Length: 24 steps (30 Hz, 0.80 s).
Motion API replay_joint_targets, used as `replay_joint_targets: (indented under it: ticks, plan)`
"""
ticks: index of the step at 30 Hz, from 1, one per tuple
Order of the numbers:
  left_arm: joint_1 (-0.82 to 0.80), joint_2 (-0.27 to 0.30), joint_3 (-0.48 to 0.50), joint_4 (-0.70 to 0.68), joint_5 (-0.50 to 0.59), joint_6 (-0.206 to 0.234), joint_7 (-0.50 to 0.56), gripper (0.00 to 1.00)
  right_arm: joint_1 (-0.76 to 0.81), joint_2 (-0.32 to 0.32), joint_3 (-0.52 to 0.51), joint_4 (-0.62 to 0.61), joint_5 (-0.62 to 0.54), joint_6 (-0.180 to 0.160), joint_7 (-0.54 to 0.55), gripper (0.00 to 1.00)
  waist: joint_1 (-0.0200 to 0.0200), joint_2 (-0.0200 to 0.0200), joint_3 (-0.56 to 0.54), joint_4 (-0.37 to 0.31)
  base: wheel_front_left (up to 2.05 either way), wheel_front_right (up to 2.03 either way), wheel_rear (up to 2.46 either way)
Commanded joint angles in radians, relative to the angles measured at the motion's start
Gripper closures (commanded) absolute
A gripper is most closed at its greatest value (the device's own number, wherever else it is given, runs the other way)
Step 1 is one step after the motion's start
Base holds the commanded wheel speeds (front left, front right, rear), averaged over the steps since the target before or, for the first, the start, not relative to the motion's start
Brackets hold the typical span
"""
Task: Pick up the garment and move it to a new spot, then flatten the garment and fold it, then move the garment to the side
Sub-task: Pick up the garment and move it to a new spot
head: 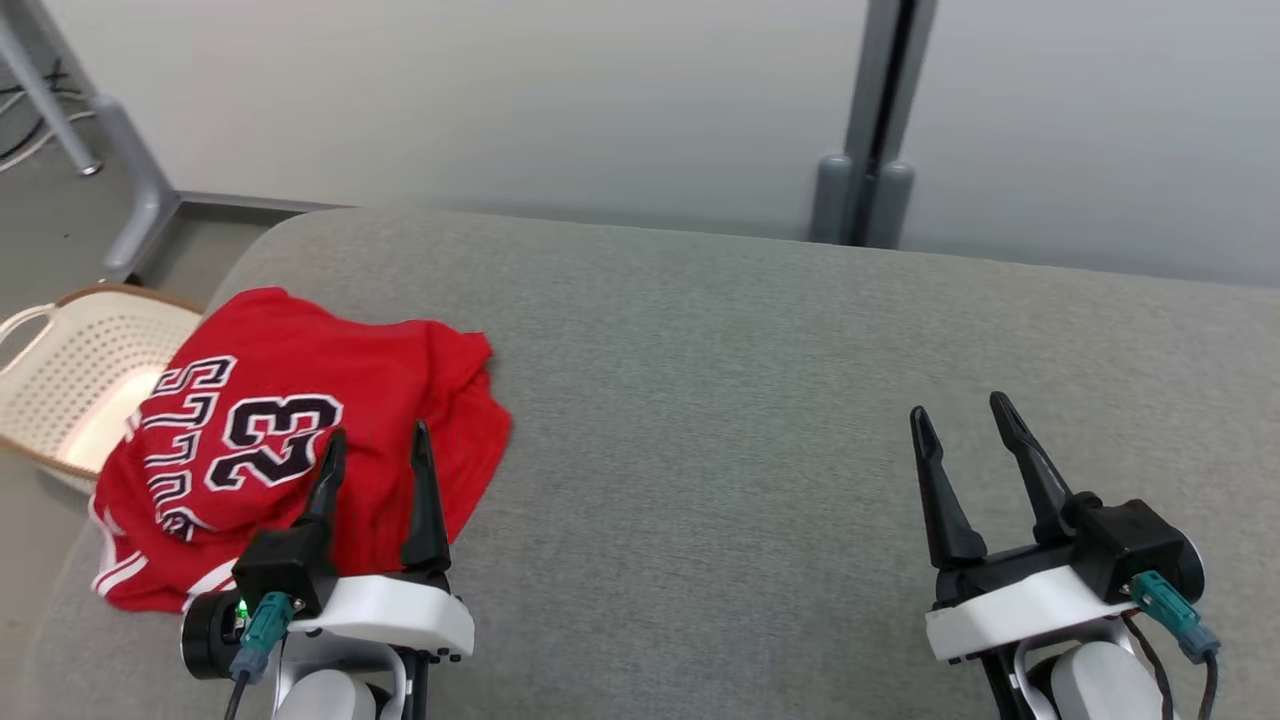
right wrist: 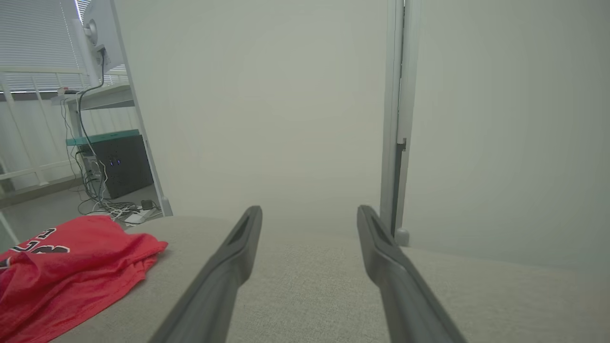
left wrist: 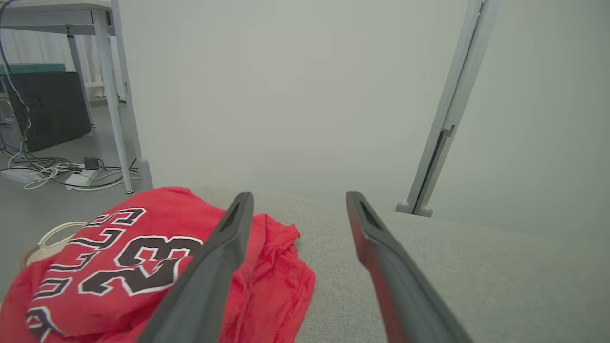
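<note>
Red jersey (head: 270, 350) bunched at the left edge of the surface (head: 750, 380) — my left gripper (head: 378, 447) hangs wide by it, right gripper (head: 960, 412) wide too. I'd tilt the left one down and reach over the jersey, pinching 1 thick fold.

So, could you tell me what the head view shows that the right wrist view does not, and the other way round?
Head view's own: a pale slotted basket on the floor past the surface's left end, and the open left gripper, its fingers overlapping the red jersey. Right wrist view's own: a desk with a monitor, a dark computer case and loose cables on the floor. Shared: the crumpled red jersey, the grey fabric surface it lies on, the grey wall post and the open right gripper, holding nothing.
</note>
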Motion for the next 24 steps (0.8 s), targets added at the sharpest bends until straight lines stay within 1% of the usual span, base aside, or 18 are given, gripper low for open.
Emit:
replay_joint_targets:
  ticks: [1,8,12,18,24]
  plan:
    - [-0.005,0.003,0.009,-0.007,0.009,-0.003,-0.002,0.0,0.002,-0.005,0.009,-0.001,0.005,0.0,-0.003,0.0,0.0,0.0,0.003,0.079,0.0,0.0,0.0]
    - [0.018,0.003,0.028,-0.026,0.023,-0.008,-0.002,0.0,0.011,-0.011,0.054,-0.001,0.023,0.0,-0.003,0.0,0.0,0.0,0.0,0.221,0.0,0.0,0.0]
    - [0.025,0.003,0.046,-0.033,0.014,-0.007,-0.002,0.0,0.002,-0.01,0.09,0.003,0.031,0.0,-0.002,0.0,0.0,0.0,0.004,0.277,0.0,0.0,0.0]
    - [0.044,0.003,0.085,-0.069,0.005,0.005,-0.002,0.0,-0.037,-0.016,0.156,0.021,0.047,0.0,-0.002,0.0,0.0,0.0,0.026,0.292,0.0,0.0,0.0]
    - [0.053,0.003,0.108,-0.081,0.008,0.003,-0.002,0.0,-0.051,-0.025,0.168,0.029,0.067,0.0,-0.002,0.0,0.0,0.0,0.027,0.291,0.0,0.0,0.0]
